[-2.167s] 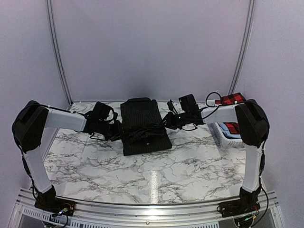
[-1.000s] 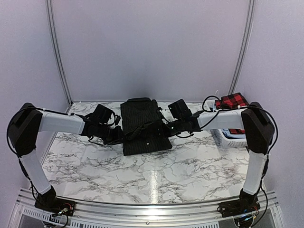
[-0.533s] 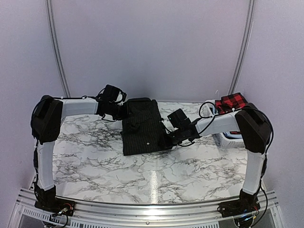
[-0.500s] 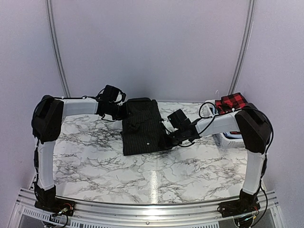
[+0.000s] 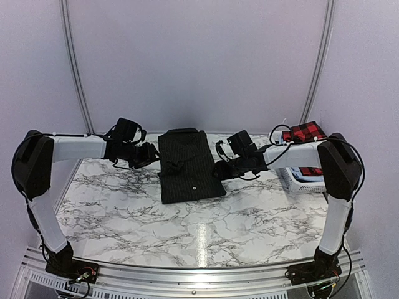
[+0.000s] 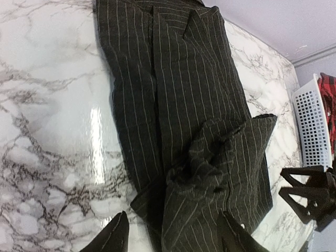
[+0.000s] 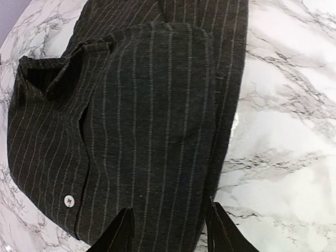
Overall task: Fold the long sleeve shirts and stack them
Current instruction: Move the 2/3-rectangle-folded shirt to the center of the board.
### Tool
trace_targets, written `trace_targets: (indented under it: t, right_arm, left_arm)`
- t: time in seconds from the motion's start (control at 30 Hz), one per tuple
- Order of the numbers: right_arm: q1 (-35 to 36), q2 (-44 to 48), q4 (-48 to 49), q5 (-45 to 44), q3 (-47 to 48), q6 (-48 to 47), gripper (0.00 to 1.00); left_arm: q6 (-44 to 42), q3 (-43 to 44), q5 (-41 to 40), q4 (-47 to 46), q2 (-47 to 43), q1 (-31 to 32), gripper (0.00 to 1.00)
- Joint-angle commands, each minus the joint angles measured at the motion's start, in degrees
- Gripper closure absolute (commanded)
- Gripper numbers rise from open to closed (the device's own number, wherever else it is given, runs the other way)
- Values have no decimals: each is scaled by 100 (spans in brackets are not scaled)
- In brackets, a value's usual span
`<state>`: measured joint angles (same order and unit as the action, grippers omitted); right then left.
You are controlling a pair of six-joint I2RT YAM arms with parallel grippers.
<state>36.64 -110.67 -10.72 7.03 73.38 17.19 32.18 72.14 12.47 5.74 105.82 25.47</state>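
Lying folded on the marble table [image 5: 199,227], the black pinstriped shirt [image 5: 190,165] sits between the left gripper [image 6: 173,233] and right gripper [image 7: 169,226], both parted and empty.

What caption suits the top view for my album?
The left arm and right arm flank a black pinstriped shirt on the marble table.

Table [image 5: 124,212], shirt [image 5: 189,165] between left claw [image 5: 151,155] and right claw [image 5: 219,168], basket [image 5: 297,181] right
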Motion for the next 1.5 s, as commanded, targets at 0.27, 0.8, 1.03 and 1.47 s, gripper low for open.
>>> trace_targets:
  t: [0.27,0.8,1.03,1.47]
  right_arm:
    - [96,277,51,-220,-576,-59,61]
    - [172,401,313,-52,-1142,93,66]
    - [308,445,357,59,-1300,238,79]
    - [626,1555,-64,356,-2349,635,100]
  left_arm:
    - [230,-2304,591,-1152,-1398,858,49]
    - [-6,-2557,137,-1708,-776,1372,52]
    - [78,-2516,99,-1708,-605,1477,69]
    - [1045,-3395,434,-1209,-1399,2172,100]
